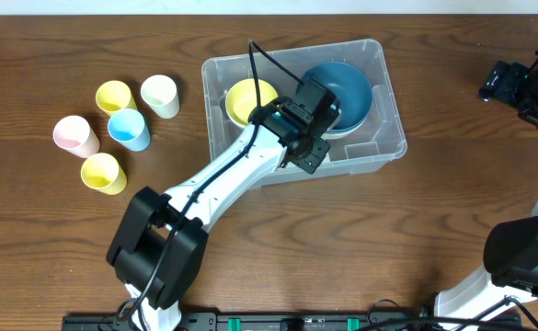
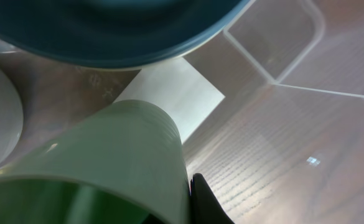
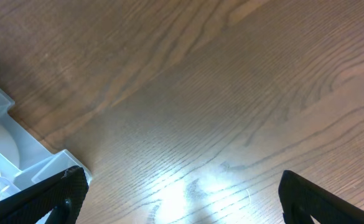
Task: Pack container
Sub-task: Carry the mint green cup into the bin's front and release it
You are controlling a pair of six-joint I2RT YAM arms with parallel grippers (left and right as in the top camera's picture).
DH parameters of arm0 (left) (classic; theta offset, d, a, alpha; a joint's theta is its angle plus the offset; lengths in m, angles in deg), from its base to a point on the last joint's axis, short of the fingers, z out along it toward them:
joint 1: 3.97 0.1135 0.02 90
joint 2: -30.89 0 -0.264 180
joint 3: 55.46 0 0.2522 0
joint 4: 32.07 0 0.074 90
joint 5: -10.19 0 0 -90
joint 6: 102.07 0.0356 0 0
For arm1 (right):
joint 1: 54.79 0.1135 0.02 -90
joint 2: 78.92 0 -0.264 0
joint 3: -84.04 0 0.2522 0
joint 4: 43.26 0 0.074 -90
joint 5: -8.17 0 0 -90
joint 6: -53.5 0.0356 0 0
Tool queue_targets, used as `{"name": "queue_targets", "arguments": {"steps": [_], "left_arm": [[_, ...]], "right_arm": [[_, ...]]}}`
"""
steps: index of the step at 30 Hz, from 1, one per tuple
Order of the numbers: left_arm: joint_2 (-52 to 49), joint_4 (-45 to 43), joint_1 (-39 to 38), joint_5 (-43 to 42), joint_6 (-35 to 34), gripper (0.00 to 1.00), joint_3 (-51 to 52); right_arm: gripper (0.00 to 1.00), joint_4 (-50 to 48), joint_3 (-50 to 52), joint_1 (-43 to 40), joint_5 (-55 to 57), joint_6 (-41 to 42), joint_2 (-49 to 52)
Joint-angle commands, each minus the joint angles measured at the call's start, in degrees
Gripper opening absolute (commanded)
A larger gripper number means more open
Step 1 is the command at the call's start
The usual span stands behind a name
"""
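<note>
The clear container (image 1: 365, 147) stands mid-table and holds a yellow bowl (image 1: 248, 99) and a blue bowl (image 1: 344, 90). My left gripper (image 1: 302, 131) is down inside it, in front of the bowls. In the left wrist view it (image 2: 188, 200) is shut on the wall of a pale green cup (image 2: 107, 162); one black finger (image 2: 208, 204) shows outside the cup. Beyond the cup lie the container's white label (image 2: 175, 93) and the blue bowl (image 2: 107, 31). My right gripper (image 1: 512, 85) hangs open at the far right over bare wood (image 3: 182, 205).
Several loose cups stand left of the container: yellow (image 1: 114, 95), cream (image 1: 160, 95), pink (image 1: 75, 135), blue (image 1: 129, 129) and another yellow (image 1: 103, 172). A corner of the container (image 3: 20, 162) shows at the left of the right wrist view.
</note>
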Motion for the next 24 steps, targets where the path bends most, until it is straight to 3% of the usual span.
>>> {"name": "queue_targets", "arguments": {"steps": [1, 4, 8, 10, 18, 24], "left_arm": [[-1.9, 0.2, -0.2, -0.2, 0.8, 0.06, -0.8], [-2.1, 0.2, -0.2, -0.2, 0.8, 0.06, -0.6], [-2.1, 0.1, -0.2, -0.2, 0.8, 0.32, -0.6], [-2.1, 0.0, -0.2, -0.2, 0.8, 0.38, -0.6], [-1.0, -0.1, -0.1, 6.4, 0.8, 0.41, -0.7], [5.8, -0.1, -0.1, 10.3, 0.8, 0.47, -1.6]], "right_arm": [[0.99, 0.0, 0.0, -0.2, 0.0, 0.8, 0.1], [0.99, 0.0, 0.0, -0.2, 0.0, 0.8, 0.1], [0.99, 0.1, 0.0, -0.2, 0.0, 0.8, 0.1], [0.99, 0.1, 0.0, -0.2, 0.0, 0.8, 0.1], [0.99, 0.0, 0.0, -0.2, 0.0, 0.8, 0.1], [0.99, 0.0, 0.0, -0.2, 0.0, 0.8, 0.1]]}}
